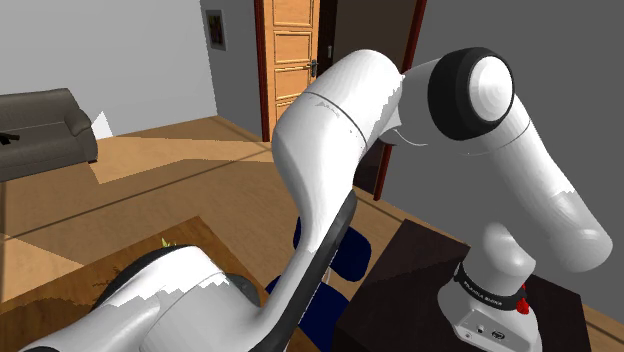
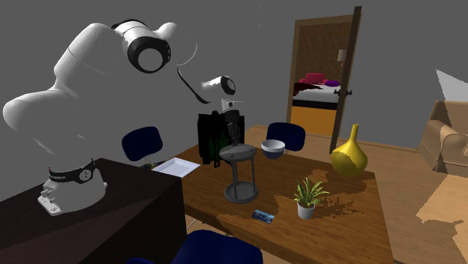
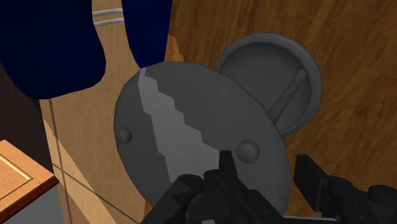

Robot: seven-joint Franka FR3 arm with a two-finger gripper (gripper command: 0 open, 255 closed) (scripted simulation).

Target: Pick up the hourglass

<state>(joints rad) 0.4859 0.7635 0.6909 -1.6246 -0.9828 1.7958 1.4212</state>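
Hourglass (image 2: 244,154), a grey frame of 2 discs joined by thin posts, stands upright on the wooden table (image 2: 341,206) at the centre of the second exterior view, its long axis vertical. The black gripper (image 2: 235,141) hangs directly above its top disc, with a white bowl (image 2: 273,148) just to the right. In the wrist view the top disc lies mid-frame and the lower disc sits beyond it at upper right. The 2 fingers (image 3: 224,170) stand apart, gripping nothing, over the disc's near rim. In the shoulder view the white arm (image 1: 320,150) curves from its stand (image 1: 400,300) at lower right toward lower left. The grasp likely needs a straight descent.
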